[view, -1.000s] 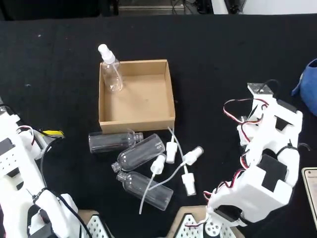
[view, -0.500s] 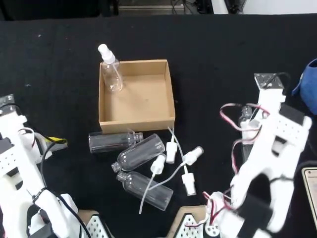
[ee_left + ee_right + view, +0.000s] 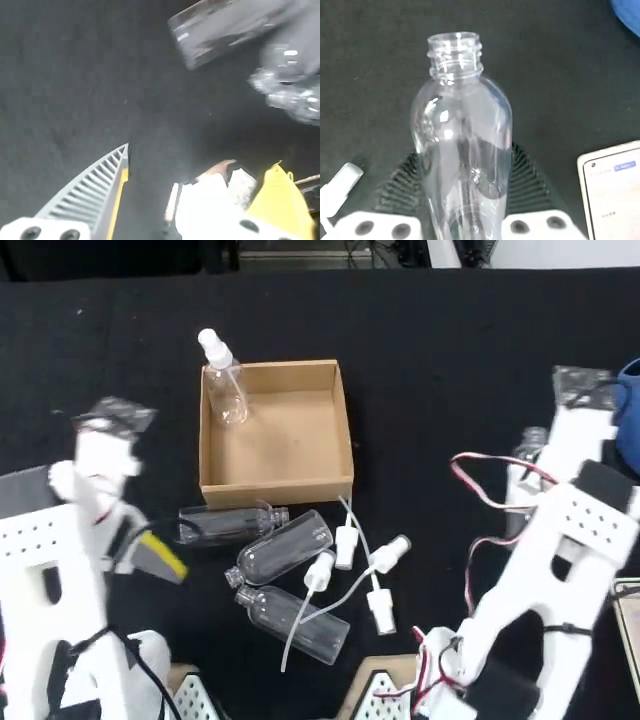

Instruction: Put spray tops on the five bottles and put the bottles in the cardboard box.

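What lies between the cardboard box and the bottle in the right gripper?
Nothing: in the high view the black table is bare from the cardboard box to the capless bottle, where the arm's wires loop.

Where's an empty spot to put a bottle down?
The table is bare between the cardboard box and the right arm, and along the far side beyond the box. Most of the box floor is free. It is crowded between the box and the arm bases, with loose bottles and spray tops.
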